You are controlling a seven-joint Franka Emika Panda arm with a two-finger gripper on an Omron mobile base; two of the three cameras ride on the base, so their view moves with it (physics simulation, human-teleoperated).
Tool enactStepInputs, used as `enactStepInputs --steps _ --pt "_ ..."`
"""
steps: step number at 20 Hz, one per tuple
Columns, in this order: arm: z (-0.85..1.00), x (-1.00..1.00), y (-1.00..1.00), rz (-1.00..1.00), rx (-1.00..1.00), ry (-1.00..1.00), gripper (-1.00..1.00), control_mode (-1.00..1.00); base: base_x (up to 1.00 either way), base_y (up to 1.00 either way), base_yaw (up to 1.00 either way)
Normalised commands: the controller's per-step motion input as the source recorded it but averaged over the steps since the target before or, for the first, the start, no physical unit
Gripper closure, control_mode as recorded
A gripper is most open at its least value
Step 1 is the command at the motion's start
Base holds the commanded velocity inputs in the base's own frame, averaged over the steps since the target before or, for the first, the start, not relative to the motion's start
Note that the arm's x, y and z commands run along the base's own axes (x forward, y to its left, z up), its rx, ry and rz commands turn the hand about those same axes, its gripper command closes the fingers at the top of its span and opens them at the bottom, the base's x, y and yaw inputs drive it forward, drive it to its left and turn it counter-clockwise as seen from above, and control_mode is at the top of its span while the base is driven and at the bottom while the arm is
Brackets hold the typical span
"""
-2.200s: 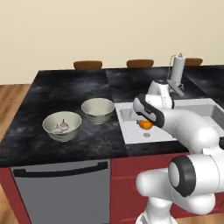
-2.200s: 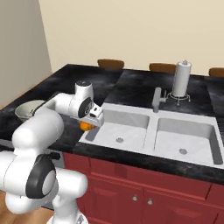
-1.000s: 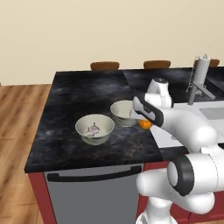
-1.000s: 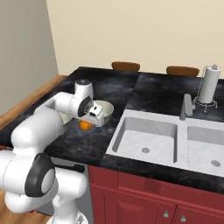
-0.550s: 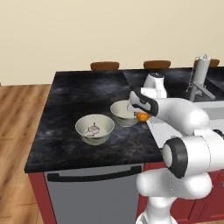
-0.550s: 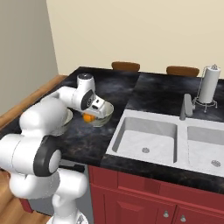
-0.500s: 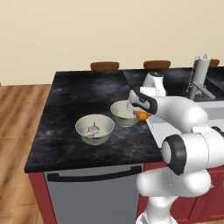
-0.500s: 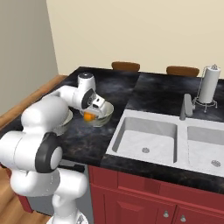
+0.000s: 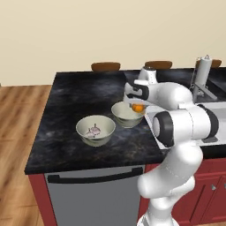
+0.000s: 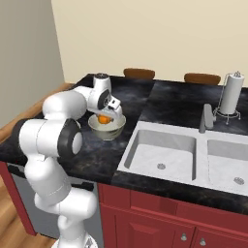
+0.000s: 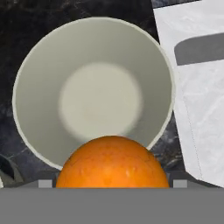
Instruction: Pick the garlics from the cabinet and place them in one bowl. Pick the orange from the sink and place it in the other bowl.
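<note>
Hand view: orange (image 11: 112, 162) gripped in pincer (image 9: 138, 107), hanging over empty bowl (image 11: 92, 87) beside sink (image 10: 186, 155) edge of desk (image 9: 75, 101). Other bowl (image 9: 95, 129) nearer desk's front edge holds garlics (image 9: 93, 131). Step in hand: orange delivery. Next move, likely: shift slightly toward bowl centre, lower, release.

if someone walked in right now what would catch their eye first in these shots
The bright orange stands out first, held in the gripper just above the empty pale bowl on the dark counter. Next is the second bowl, nearer the counter's front edge, with garlics inside. The pale sink lies beside the empty bowl.
</note>
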Motion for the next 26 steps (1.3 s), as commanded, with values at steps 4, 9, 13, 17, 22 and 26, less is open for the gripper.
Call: enactStepInputs --steps 4,9,13,17,22,26 --pt "-0.14 0.77 0.0 0.0 0.0 0.05 1.0 -1.0 0.0 0.0 0.0" --pt "-0.42 0.71 0.0 0.0 0.0 0.08 1.0 -1.0 0.0 0.0 0.0" --pt "-0.46 0.53 0.0 0.0 0.0 0.05 1.0 -1.0 0.0 0.0 0.0" --pt "-0.35 0.26 0.04 0.0 0.0 0.0 1.0 -1.0 0.0 0.0 0.0" --pt "-0.3 0.01 0.16 0.02 0.0 0.0 1.0 -1.0 0.0 0.0 0.0" --pt "-0.37 0.0 0.12 0.02 0.0 0.0 1.0 -1.0 0.0 0.0 0.0"
